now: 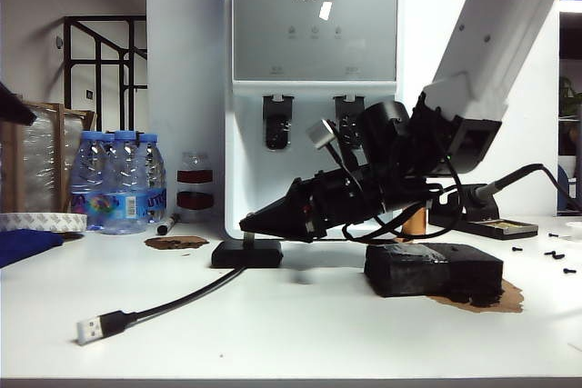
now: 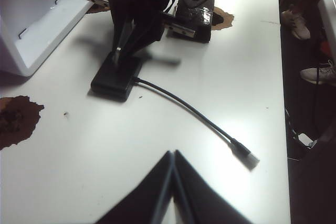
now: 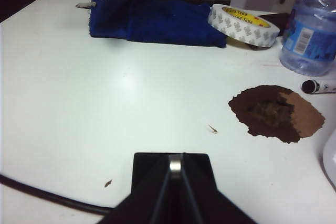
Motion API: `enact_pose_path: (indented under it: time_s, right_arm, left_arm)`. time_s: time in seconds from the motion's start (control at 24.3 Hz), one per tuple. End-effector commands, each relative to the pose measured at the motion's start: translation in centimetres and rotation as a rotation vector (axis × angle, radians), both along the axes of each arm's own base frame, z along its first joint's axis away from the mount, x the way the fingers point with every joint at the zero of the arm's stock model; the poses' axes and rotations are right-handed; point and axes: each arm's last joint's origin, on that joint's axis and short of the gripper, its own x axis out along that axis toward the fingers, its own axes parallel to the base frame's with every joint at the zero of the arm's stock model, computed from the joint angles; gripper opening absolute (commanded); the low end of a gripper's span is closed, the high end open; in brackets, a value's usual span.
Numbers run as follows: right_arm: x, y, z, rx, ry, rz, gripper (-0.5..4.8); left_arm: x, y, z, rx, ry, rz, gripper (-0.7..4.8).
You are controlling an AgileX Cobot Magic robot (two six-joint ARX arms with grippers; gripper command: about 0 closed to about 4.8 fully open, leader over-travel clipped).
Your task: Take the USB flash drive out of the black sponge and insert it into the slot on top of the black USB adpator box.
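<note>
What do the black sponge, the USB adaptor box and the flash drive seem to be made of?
Black sponge: probably foam under a glossy, wrinkled skin, judging by its creased, shiny surface.
Black USB adaptor box: likely matte plastic, with an even dull surface and rounded corners.
USB flash drive, pinched in the shut right gripper over the box: seemingly bare metal, grey-silver and reflective.

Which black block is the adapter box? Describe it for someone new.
Start at the white water dispenser at the back of the table. Right in front of its base lies the adapter box, under the right gripper. Unlike the taller, wrinkled sponge to its right, it is flat, matte and trails a cable.
</note>
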Motion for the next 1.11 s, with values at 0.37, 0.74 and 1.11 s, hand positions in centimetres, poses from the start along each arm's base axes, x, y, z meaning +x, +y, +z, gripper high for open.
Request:
enact_pose_path:
  time_s: [0.37,0.74,1.11]
  right_arm:
    - [0.9,0.2,0.9,-0.053,0.027,0.003,-0.04]
    - [0.4,0.1,-0.3,-0.111,0.047,0.021,-0.03]
    - [0.5,0.2,-2.0,-0.223,0.107,-0.022,-0.03]
  left_arm:
    - [-0.1,0.0,0.2,-0.007,-0.005,-0.001,-0.04]
    - [-0.1,-0.1,0.2,-0.007,-0.006,-0.004,-0.04]
    - [0.0,-0.1,0.1,0.003,-0.019,-0.004,-0.04]
